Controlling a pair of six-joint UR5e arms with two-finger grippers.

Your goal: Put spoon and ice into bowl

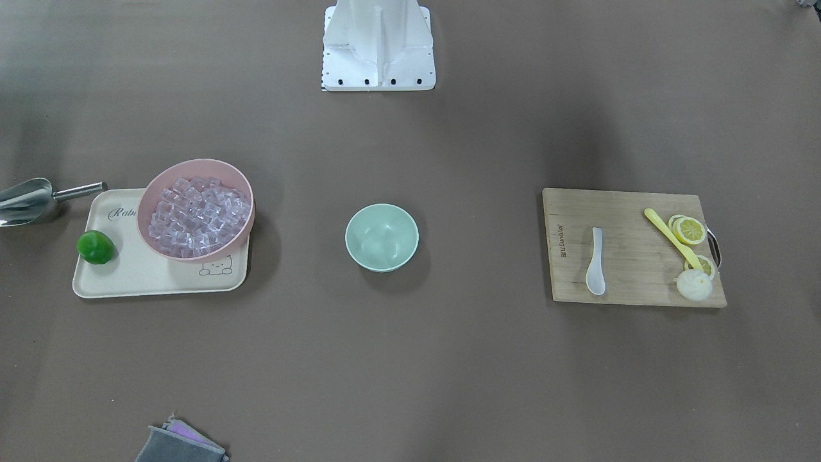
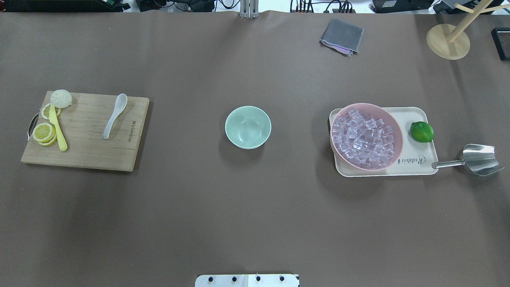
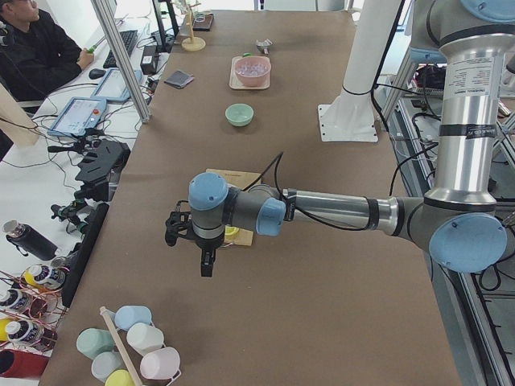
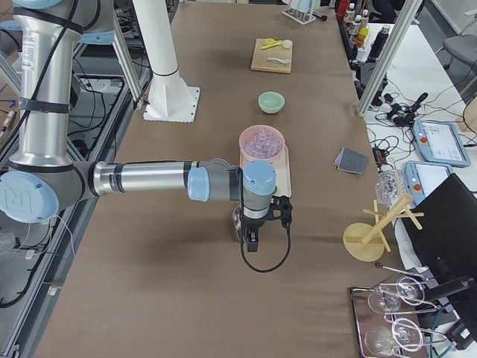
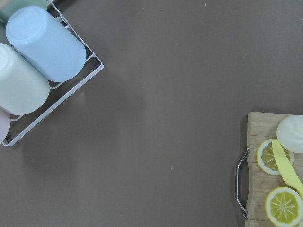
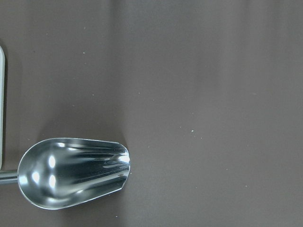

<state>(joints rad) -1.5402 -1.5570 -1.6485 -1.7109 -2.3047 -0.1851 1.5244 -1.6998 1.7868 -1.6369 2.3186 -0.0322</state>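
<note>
The white spoon (image 1: 596, 263) lies on a wooden cutting board (image 1: 632, 285), also seen in the overhead view (image 2: 114, 115). The mint-green bowl (image 1: 381, 236) stands empty mid-table (image 2: 248, 126). Many clear ice cubes (image 1: 195, 215) fill a pink bowl (image 2: 366, 105) on a cream tray (image 1: 141, 282). My left gripper (image 3: 203, 261) hangs over the table just past the board's outer end. My right gripper (image 4: 250, 237) hangs above a metal scoop (image 6: 71, 172). Both grippers show only in side views, so I cannot tell whether they are open or shut.
Lemon slices (image 1: 689, 230), a yellow utensil (image 1: 667, 232) and a white bun-like piece (image 1: 694, 285) share the board. A lime (image 1: 96, 247) sits on the tray. A grey cloth (image 2: 342, 36), a wooden stand (image 2: 448, 40) and a cup rack (image 5: 42, 61) sit at the table's edges.
</note>
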